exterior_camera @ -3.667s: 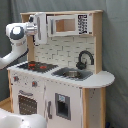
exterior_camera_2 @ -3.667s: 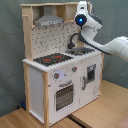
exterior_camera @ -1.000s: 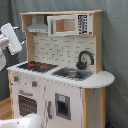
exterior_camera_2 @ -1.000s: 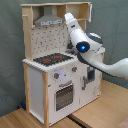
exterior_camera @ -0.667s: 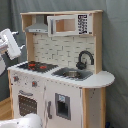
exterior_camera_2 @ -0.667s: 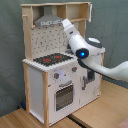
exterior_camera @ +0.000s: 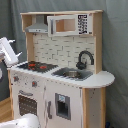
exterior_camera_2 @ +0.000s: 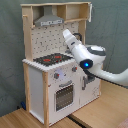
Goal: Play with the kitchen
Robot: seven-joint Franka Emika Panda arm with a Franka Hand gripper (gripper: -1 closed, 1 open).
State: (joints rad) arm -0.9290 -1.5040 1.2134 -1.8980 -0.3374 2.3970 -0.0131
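The kitchen [exterior_camera: 60, 90] is a tall white and light-wood toy unit. It has a black-red hob [exterior_camera: 36, 65], a grey sink [exterior_camera: 72, 74], a black tap [exterior_camera: 84, 59], an oven door [exterior_camera: 26, 102], a hood [exterior_camera: 37, 25] and a microwave shelf [exterior_camera: 67, 24]. In the second exterior view the kitchen [exterior_camera_2: 50, 85] stands on the left and my white arm reaches in from the right. My gripper [exterior_camera_2: 66, 34] hangs out in front of the kitchen, not over the hob. In the first exterior view my gripper [exterior_camera: 6, 46] shows at the left edge, beside the hob.
A grey curtain [exterior_camera: 115, 45] hangs behind the kitchen. The unit stands on a wooden surface [exterior_camera_2: 90, 117]. A white rounded object [exterior_camera: 25, 122] lies low in the first exterior view's left corner. My arm's elbow with a blue light [exterior_camera_2: 86, 64] sits in front of the kitchen's right half.
My arm has come down from beside the hood shelf to just above hob height. It has slid toward the first exterior view's left edge. The kitchen has not moved.
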